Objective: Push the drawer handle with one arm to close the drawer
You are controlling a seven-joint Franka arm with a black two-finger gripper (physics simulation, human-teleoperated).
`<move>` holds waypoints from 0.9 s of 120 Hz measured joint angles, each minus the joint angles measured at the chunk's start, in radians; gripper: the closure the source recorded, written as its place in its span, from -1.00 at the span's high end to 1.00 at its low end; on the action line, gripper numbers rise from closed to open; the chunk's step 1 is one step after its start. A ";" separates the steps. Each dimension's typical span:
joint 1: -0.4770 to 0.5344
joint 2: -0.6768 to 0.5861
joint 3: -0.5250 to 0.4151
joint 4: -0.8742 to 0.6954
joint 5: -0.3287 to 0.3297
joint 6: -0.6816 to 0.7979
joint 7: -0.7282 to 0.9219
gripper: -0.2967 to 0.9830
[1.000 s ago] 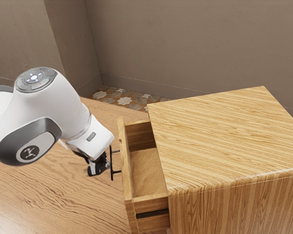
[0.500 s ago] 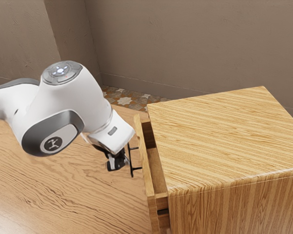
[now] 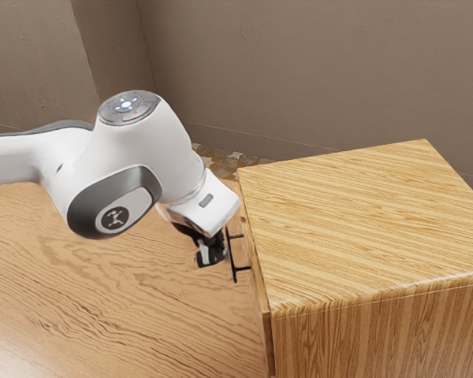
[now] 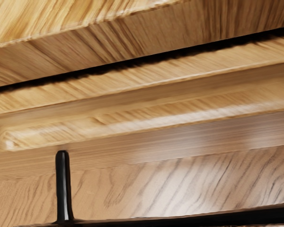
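Wht arm [image 3: 171, 150] w/ dk gray trim [image 3: 83, 211], round logo badge [image 3: 114, 218], gray cap [image 3: 128, 117] w/ bluish-wht lights [image 3: 126, 104], blk tool [image 3: 212, 254].

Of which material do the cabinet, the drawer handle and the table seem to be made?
The cabinet looks like satin-finished wood, perhaps veneer: striped yellow-brown grain covers top and side. The drawer handle seems black-coated metal, since a narrow highlight runs along its post; hard plastic is possible. The table looks like smooth, lightly polished wood, or laminate: wavy darker grain and a pale sheen show.
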 joint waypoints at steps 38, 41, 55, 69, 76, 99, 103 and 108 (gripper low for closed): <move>0.076 -0.144 0.009 -0.081 -0.034 0.009 -0.021 -0.69; 0.078 -0.156 0.047 -0.083 -0.042 -0.002 -0.026 -0.69; 0.098 -0.163 0.186 -0.070 -0.056 -0.069 -0.079 -0.42; 0.091 -0.054 0.318 0.096 -0.060 -0.186 -0.225 -0.04; 0.047 -0.008 0.383 0.167 -0.063 -0.260 -0.339 0.10; -0.029 0.032 0.523 0.262 0.000 -0.508 -0.665 0.36; -0.019 0.038 0.533 0.287 0.007 -0.534 -0.711 0.39; -0.010 0.050 0.533 0.334 0.014 -0.561 -0.766 0.41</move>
